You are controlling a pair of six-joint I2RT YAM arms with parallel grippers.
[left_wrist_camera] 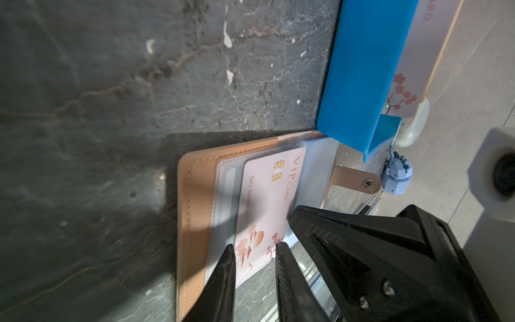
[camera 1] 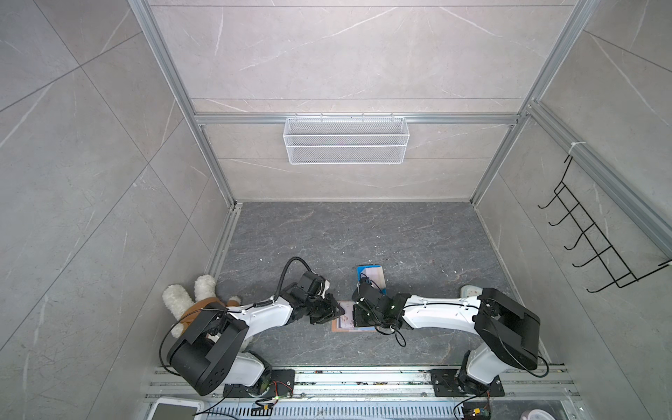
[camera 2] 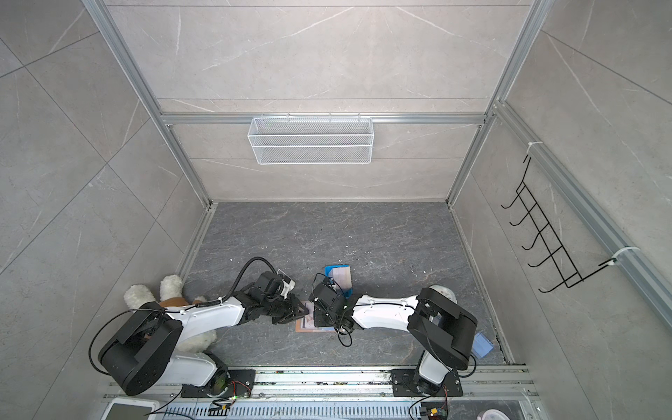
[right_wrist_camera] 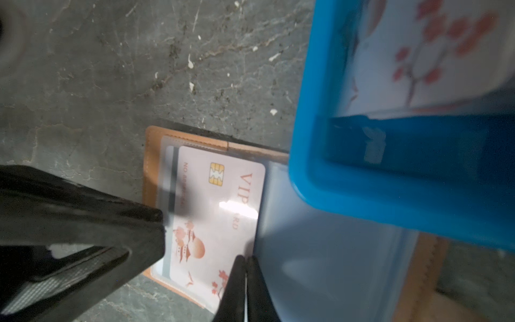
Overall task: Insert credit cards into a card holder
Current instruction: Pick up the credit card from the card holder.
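Roughly midway: a striped card (right_wrist_camera: 170,178) sits sleeved in the open card holder (left_wrist_camera: 195,200), and the VIP card (left_wrist_camera: 267,200) over it looks half-inserted. The left gripper (left_wrist_camera: 255,248) is parted above it, the right gripper (right_wrist_camera: 245,259) clenched at its edge. Spare cards (left_wrist_camera: 412,55) wait in the blue tray (left_wrist_camera: 359,69).

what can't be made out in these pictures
- card holder: both top views, mostly under left gripper and right gripper.
- striped card: right wrist view, mostly behind VIP card.
- VIP card's number: both wrist views, blurred.
- cards in blue tray: wrist views, cut off by frame edges.
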